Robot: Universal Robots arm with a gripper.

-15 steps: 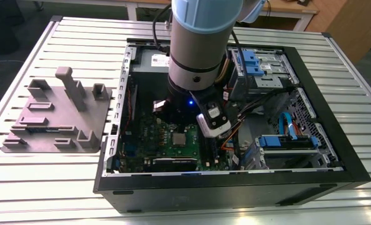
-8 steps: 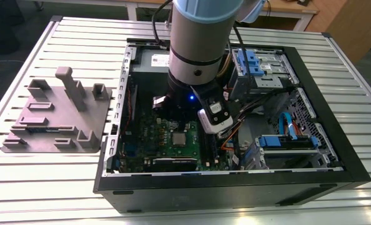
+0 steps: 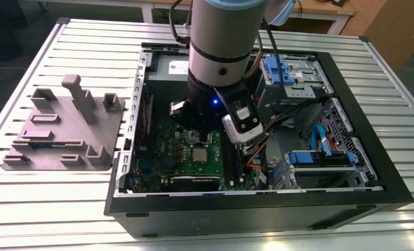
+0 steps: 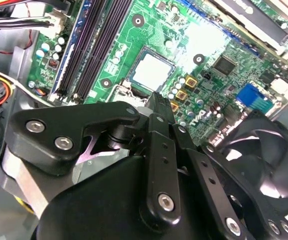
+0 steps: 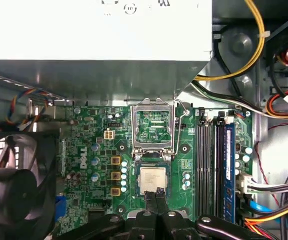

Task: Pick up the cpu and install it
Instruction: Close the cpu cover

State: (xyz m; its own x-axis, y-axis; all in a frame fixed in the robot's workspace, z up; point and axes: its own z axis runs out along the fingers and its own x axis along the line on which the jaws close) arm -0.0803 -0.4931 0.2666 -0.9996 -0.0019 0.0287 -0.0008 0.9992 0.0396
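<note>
Inside the case (image 3: 263, 214), the cpu (image 5: 152, 179) lies flat in the socket on the board (image 5: 78, 140), so the placement step looks done or nearly. Gripper (image 5: 157, 192) sits right over the cpu's edge, fingers pinched together, nothing between them. Contact with the chip — can't tell. Retention frame (image 5: 154, 124) is flipped open — latching isn't done, and it needs the fingers clear of the socket.

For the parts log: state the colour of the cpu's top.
The cpu has a silvery-grey metal top, and it shows best in the first wrist view.
</note>
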